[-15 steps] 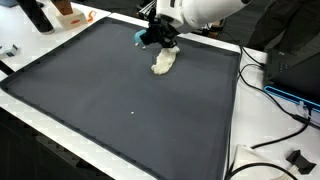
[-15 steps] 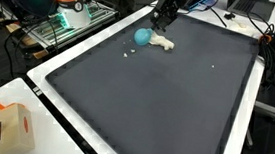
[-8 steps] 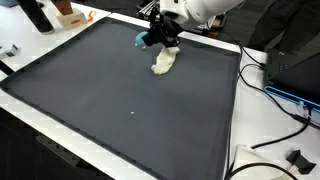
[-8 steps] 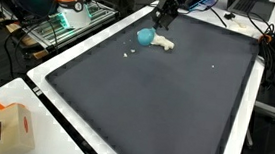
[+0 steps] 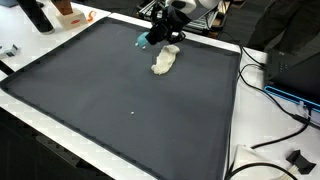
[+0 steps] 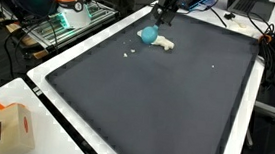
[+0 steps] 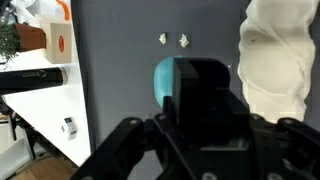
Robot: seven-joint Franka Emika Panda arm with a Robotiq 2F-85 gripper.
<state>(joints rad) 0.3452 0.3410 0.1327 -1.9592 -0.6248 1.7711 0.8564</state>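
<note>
Ball (image 6: 147, 35): plain teal.
Lump (image 5: 165, 60): cream-white, no pattern.
Gripper (image 5: 158, 35): black.
Mat (image 5: 120, 95): dark grey, unpatterned, a few tiny white specks.
Crumbs (image 7: 163, 39): white.
Table rim (image 5: 235, 110): white.
Box (image 7: 58, 42): cream-white with an orange circle.

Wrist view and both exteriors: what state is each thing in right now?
Hand: half open, gripping the teal ball, raised.
Teal ball: whole, held between the fingers.
White lump: lying flat on the mat.
Two crumbs: loose on the mat.
</note>
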